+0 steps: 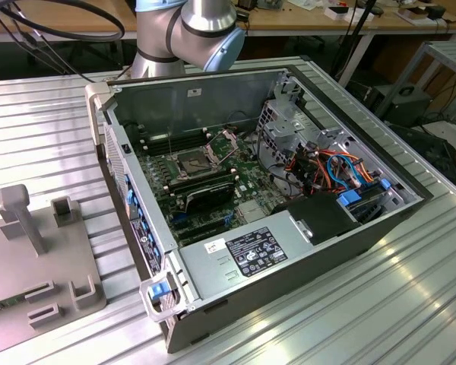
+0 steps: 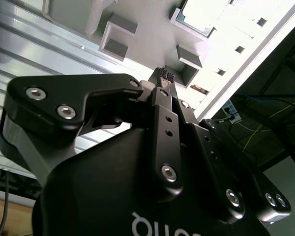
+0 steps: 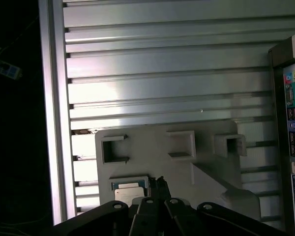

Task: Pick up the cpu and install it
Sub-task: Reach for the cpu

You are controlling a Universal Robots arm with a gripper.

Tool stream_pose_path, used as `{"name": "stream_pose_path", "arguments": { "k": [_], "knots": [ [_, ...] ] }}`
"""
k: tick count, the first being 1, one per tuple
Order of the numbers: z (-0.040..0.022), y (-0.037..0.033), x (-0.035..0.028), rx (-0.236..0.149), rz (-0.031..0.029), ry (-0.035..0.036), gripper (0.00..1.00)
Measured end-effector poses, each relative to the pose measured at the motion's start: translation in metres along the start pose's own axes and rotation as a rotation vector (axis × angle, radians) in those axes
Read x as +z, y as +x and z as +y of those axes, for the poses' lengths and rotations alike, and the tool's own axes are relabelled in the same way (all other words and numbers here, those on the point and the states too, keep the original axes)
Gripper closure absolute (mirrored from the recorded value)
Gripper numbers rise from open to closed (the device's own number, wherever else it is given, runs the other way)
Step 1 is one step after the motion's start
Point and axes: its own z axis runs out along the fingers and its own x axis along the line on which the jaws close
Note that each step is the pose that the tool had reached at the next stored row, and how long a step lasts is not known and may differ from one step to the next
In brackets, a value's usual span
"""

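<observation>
Aluminium runs under everything here: the table [image 1: 380, 304] is a bed of long ribbed profiles, brushed and glaring where the light strikes. Behind it, in the exterior view, stand wooden workbenches [image 1: 304, 26], and thick black cables [image 1: 61, 30] loop across the far corner. My arm [image 1: 194, 26], a rounded silver joint with a pale blue cap, rises at the table's far edge.

A computer case [image 1: 205, 95] lies on its side with the panel off, a grey sheet-metal box. Inside, the green motherboard [image 1: 243, 171] carries the square CPU socket [image 1: 191, 161], framed in dark metal. A boxy grey power supply [image 1: 251, 255] fills the near corner, and orange and blue wires [image 1: 338, 167] bunch toward the exterior view's right.

On the exterior view's left of the case sits a matt grey fixture plate [image 1: 61, 251] with blocky, square-cornered holders standing up from it. The CPU [image 3: 129, 192], a flat square with a dull silver lid, lies in a shallow framed pocket of that plate, seen in the first wrist view. My gripper [image 3: 160, 183] hangs above the plate, its tips just beside that pocket's edge. In the second wrist view my fingers [image 2: 164, 113], glossy black links with bright screw heads, are pressed together at the tips with nothing between them.
</observation>
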Motion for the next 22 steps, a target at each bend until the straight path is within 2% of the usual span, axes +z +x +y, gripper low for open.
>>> {"name": "stream_pose_path", "arguments": {
  "k": [22],
  "knots": [
    [-0.0001,0.0016,0.0,0.0,0.0,0.0,0.89]
  ]
}}
